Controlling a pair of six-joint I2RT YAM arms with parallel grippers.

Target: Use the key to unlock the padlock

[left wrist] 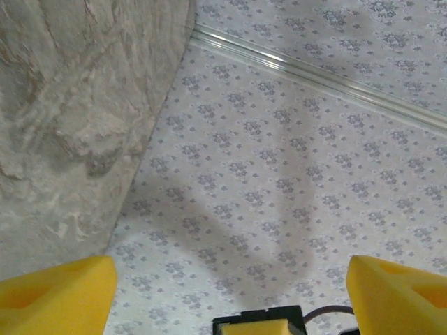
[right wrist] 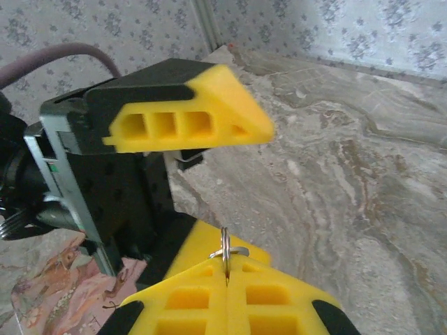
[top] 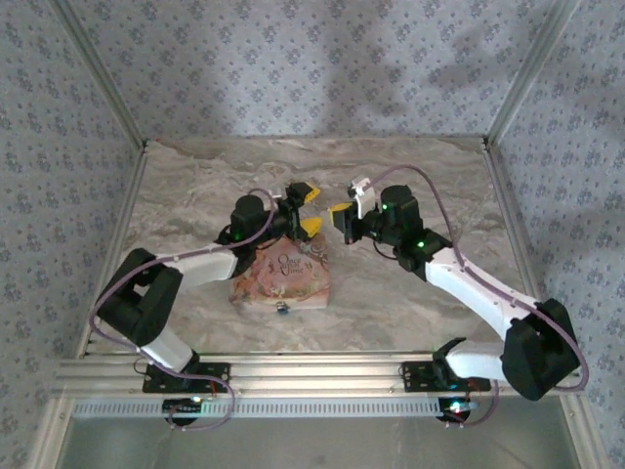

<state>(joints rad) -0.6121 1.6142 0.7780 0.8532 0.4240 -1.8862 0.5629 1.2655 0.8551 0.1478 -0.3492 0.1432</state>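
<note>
The padlock (top: 282, 309) is a tiny dark lock on the table at the front edge of the pink picture box (top: 280, 278). My right gripper (right wrist: 227, 280) is shut on the key, whose metal ring (right wrist: 227, 248) sticks up from between the yellow pads; the blade is hidden. In the top view the right gripper (top: 342, 217) hovers behind the box, tip to tip with my left gripper (top: 311, 209). The left gripper (left wrist: 232, 271) stands open, its yellow fingers (right wrist: 188, 115) wide apart above and below the right one's tip. It holds nothing.
The marble table top (top: 420, 283) is fenced by patterned walls (top: 312, 68) and metal corner posts (top: 518, 78). An aluminium rail (top: 312, 371) runs along the near edge by the arm bases. Bare table lies right of the box.
</note>
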